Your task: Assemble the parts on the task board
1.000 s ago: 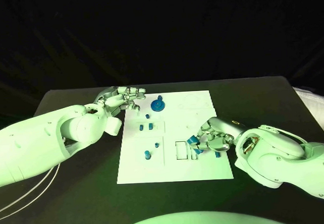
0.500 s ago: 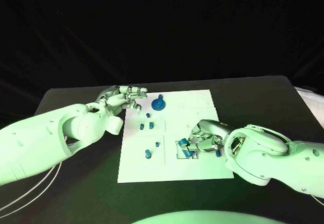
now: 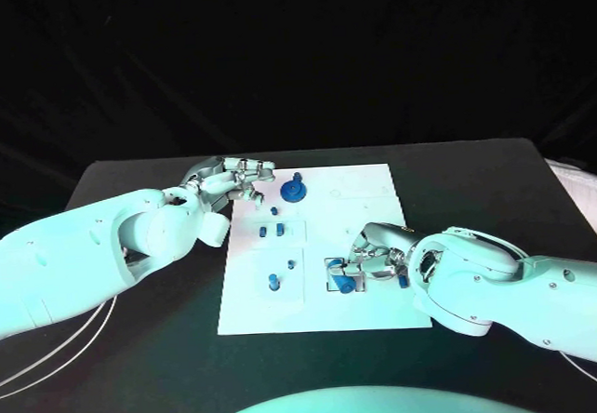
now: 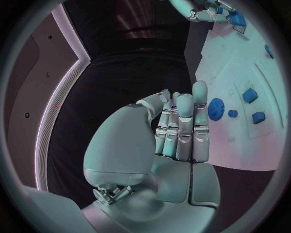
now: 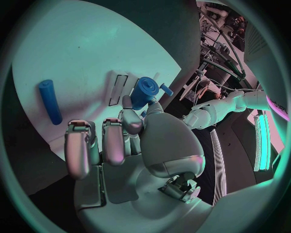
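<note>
Two hands over the task board [image 3: 317,299]: left hand [image 3: 227,182] at its far left corner, fingers straight and pressed together, holding nothing; right hand [image 3: 371,260] pinches a blue part [image 3: 338,268] at the near-right slots.

Black table [image 3: 145,354]; white task board [image 3: 371,310] flat at centre, cables [image 3: 65,354] at left edge.

A robotics lab test bench, curtained in black.
A black table [image 3: 146,363] carries a white task board [image 3: 365,194]; behind the table hangs dark drapery, and beyond the board the right wrist view shows cable bundles [image 5: 218,36] and rig hardware.
</note>
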